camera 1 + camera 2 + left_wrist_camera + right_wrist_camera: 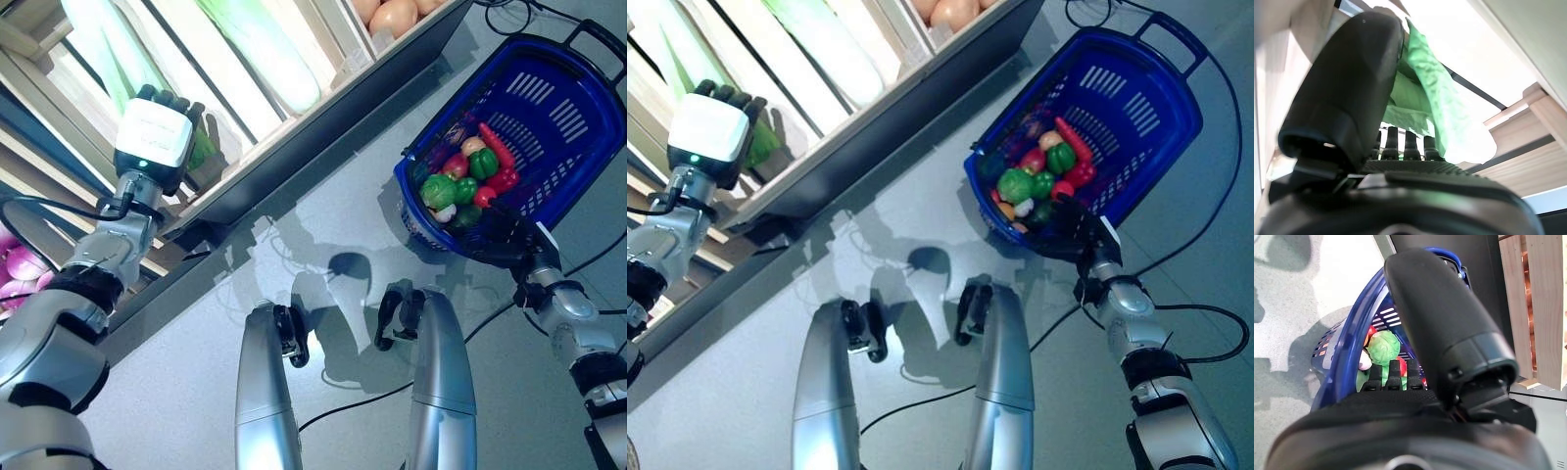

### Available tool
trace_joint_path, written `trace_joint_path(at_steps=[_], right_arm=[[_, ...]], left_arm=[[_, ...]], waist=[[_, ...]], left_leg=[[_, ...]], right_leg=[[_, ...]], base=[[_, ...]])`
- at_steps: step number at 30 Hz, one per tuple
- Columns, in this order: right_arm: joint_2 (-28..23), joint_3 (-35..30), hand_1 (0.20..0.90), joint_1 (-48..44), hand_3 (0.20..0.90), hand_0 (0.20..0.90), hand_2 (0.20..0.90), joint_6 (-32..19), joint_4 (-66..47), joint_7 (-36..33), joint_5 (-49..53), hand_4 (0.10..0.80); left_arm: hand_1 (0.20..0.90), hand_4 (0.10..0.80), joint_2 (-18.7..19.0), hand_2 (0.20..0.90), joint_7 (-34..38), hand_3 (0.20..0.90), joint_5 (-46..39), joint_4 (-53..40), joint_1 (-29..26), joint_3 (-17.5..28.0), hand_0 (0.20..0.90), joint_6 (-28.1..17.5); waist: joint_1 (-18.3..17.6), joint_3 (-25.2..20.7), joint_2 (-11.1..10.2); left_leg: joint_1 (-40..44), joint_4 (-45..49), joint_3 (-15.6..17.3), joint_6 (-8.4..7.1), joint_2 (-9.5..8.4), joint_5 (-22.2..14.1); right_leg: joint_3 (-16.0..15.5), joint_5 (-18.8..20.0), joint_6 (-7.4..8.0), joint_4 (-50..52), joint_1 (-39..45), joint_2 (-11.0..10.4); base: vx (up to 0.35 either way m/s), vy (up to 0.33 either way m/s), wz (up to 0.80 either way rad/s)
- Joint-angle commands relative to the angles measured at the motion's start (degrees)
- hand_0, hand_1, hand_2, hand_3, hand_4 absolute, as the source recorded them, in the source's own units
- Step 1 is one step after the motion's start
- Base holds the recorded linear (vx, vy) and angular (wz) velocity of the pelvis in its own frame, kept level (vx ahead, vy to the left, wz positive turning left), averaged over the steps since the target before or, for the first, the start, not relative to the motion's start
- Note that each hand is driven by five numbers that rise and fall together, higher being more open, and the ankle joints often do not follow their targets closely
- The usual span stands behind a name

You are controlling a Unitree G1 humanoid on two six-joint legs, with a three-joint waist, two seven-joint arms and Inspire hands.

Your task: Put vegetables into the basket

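My left hand (155, 135) reaches into a shelf of the wooden stand. Its thumb and fingers are open around a green leafy vegetable (1437, 105), which also shows beside the hand in the left eye view (202, 149). The blue basket (554, 103) stands on the floor at the right. In it lie a round green vegetable (437, 188), a green pepper (482, 163), a long red chili (497, 147) and other red and green pieces. My right hand (498, 240) is at the basket's near rim (1354, 340) with straight fingers, holding nothing.
The wooden stand (294, 117), with its slatted crates, runs diagonally across the upper left, with a dark base edge (333, 137) along the floor. Grey floor (333, 220) lies between the stand and the basket.
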Motion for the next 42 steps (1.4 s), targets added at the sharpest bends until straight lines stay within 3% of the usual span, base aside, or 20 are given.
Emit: trace_joint_path(at_steps=[1,12,13,15,20,31,42], right_arm=[[-3.75,-3.65,0.9,2.06,0.9,0.9,0.9,-0.99,1.12,1.46,3.46,0.8],[-7.68,-6.23,0.9,2.33,0.9,0.9,0.9,-2.32,2.21,1.08,6.62,0.8],[-7.84,-6.53,0.9,2.33,0.9,0.9,0.9,-2.33,2.23,1.22,6.99,0.8],[-7.96,-6.9,0.9,2.39,0.9,0.9,0.9,-2.67,2.23,1.37,7.71,0.8],[-8.86,-7.08,0.9,1.39,0.9,0.9,0.9,-3.34,1.73,2.56,9.46,0.8],[-10.13,-6.06,0.9,0.0,0.9,0.9,0.9,-3.61,0.94,4.2,11.45,0.8],[-7.7,-4.31,0.9,1.02,0.9,0.9,0.9,-4.0,0.25,5.18,9.28,0.8]], left_arm=[[0.9,0.8,8.62,0.9,-4.95,0.9,2.79,6.83,-3.14,-1.13,0.9,-1.56],[0.9,0.8,10.91,0.9,-16.27,0.9,-1.34,7.23,-3.22,-5.2,0.9,-3.66],[0.848,0.765,10.87,0.848,-16.84,0.848,-1.47,7.15,-3.1,-5.2,0.848,-3.59],[0.3,0.4,10.74,0.3,-17.68,0.3,-2.3,7.15,-2.9,-5.23,0.3,-3.55],[0.3,0.4,10.76,0.3,-18.89,0.3,-3.91,6.33,-3.2,-5.86,0.3,-5.19],[0.3,0.4,12.86,0.3,-13.79,0.3,-4.61,3.05,-4.43,-5.8,0.3,-10.8],[0.3,0.4,12.52,0.3,-8.9,0.3,-14.81,0.36,-0.45,-1.55,0.3,-19.62]], waist=[[0.05,2.78,0.51],[-0.39,5.01,1.19],[-0.38,5.12,1.17],[-0.39,5.31,1.14],[-0.06,5.67,1.11],[0.35,5.25,1.54],[-0.21,2.64,1.93]], left_leg=[[2.84,-2.67,3.12,2.8,0.72,-3.29],[2.59,-2.37,3.63,2.43,1.84,-3.7],[2.5,-2.34,3.62,2.4,1.87,-3.7],[2.27,-2.3,3.54,2.36,1.84,-3.73],[2.42,-2.92,3.66,2.55,1.91,-3.57],[7.92,-7.0,4.94,1.98,2.26,-2.74],[20.34,-17.14,7.77,0.88,1.32,0.2]], right_leg=[[2.24,-1.59,0.6,-2.61,5.34,-2.09],[2.43,-1.33,0.77,-2.64,4.96,-2.7],[2.41,-1.29,0.8,-2.65,4.87,-2.73],[2.43,-1.25,0.86,-2.67,4.66,-2.74],[1.83,-1.15,0.97,-3.26,4.95,-3.36],[0.38,-1.08,1.07,-6.71,10.64,-3.64],[0.45,0.66,1.59,-14.65,22.7,-1.56]], base=[[0.0,0.0,0.0],[0.017,0.031,-0.02],[0.0,0.0,0.0],[0.0,0.0,0.0],[-0.002,-0.002,-0.01],[-0.003,-0.004,-0.04],[0.028,0.002,-0.04]])
